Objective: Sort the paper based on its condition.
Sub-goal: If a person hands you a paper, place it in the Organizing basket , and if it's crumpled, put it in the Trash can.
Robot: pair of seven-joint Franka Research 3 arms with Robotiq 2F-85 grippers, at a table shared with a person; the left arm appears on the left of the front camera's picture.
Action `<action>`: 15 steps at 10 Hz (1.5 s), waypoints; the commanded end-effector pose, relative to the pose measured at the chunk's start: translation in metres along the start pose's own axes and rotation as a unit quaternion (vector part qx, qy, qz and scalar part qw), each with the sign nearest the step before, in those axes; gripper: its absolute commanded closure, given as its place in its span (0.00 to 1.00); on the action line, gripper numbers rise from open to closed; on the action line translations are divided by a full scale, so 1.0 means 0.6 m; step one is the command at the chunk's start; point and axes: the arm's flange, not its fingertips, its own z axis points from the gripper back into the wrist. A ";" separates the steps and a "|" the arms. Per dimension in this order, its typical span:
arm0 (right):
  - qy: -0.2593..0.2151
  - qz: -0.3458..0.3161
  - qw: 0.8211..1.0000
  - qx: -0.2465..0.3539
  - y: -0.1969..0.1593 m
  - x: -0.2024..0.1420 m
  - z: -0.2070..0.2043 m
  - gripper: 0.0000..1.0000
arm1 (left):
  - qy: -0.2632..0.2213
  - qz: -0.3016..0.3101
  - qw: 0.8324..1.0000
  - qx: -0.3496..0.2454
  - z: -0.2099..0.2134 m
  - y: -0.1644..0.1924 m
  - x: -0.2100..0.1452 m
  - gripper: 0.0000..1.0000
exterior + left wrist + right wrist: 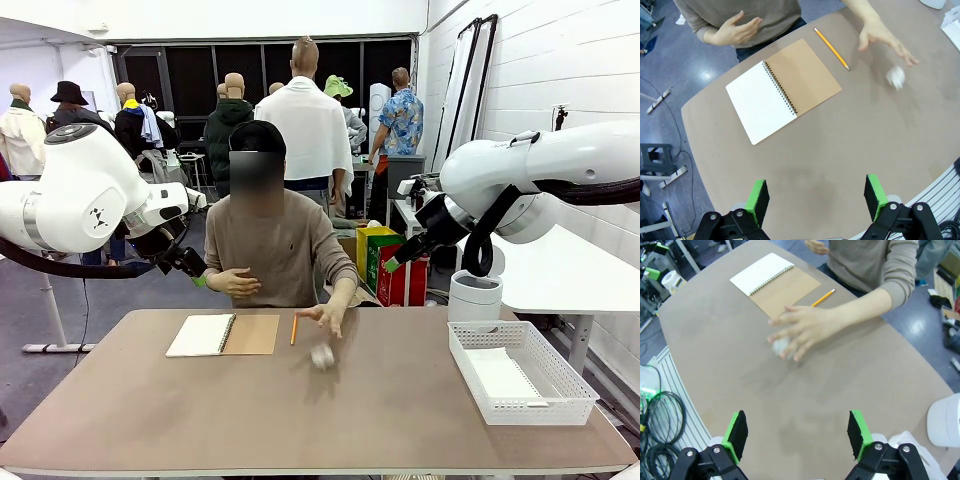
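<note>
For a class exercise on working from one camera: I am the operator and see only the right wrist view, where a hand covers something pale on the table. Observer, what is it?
Observer: In the left wrist view it lies clear of the person's hand. It looks like a crumpled paper ball, though it is blurred.
Operator: Has any paper been sorted yet?
Observer: In the front view a flat white sheet lies in the white mesh basket at the table's right end.
Operator: And the other arm?
Observer: The left gripper is open and holds nothing, above the table's near edge.
</note>
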 end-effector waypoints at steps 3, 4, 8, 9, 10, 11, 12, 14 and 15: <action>0.002 -0.001 1.000 -0.001 0.000 -0.002 -0.002 0.00 | 0.000 -0.001 1.000 0.000 0.000 0.002 -0.002 0.00; 0.002 -0.001 1.000 -0.001 0.000 -0.002 -0.002 0.00 | 0.000 -0.001 1.000 0.000 0.000 0.002 -0.002 0.00; 0.002 -0.001 1.000 -0.001 0.000 -0.002 -0.002 0.00 | 0.000 -0.001 1.000 0.000 0.000 0.002 -0.002 0.00; 0.002 -0.001 1.000 -0.001 0.000 -0.002 -0.002 0.00 | 0.000 -0.001 1.000 0.000 0.000 0.002 -0.002 0.00; 0.000 0.000 1.000 0.000 0.000 0.000 0.000 0.00 | 0.000 -0.001 1.000 0.000 0.000 0.002 -0.002 0.00; 0.024 0.017 1.000 0.005 0.007 0.009 -0.014 0.00 | 0.000 -0.001 1.000 0.000 0.000 0.002 -0.002 0.00; 0.045 0.030 0.999 0.000 0.016 0.013 -0.028 0.00 | 0.000 -0.001 1.000 0.000 0.000 0.002 -0.002 0.00; 0.104 0.070 0.992 -0.007 0.039 0.005 -0.061 0.00 | 0.000 -0.001 1.000 0.000 0.000 0.002 -0.002 0.00; 0.125 0.094 0.988 -0.010 0.049 -0.005 -0.085 0.00 | 0.000 -0.001 1.000 0.000 0.000 0.002 -0.002 0.00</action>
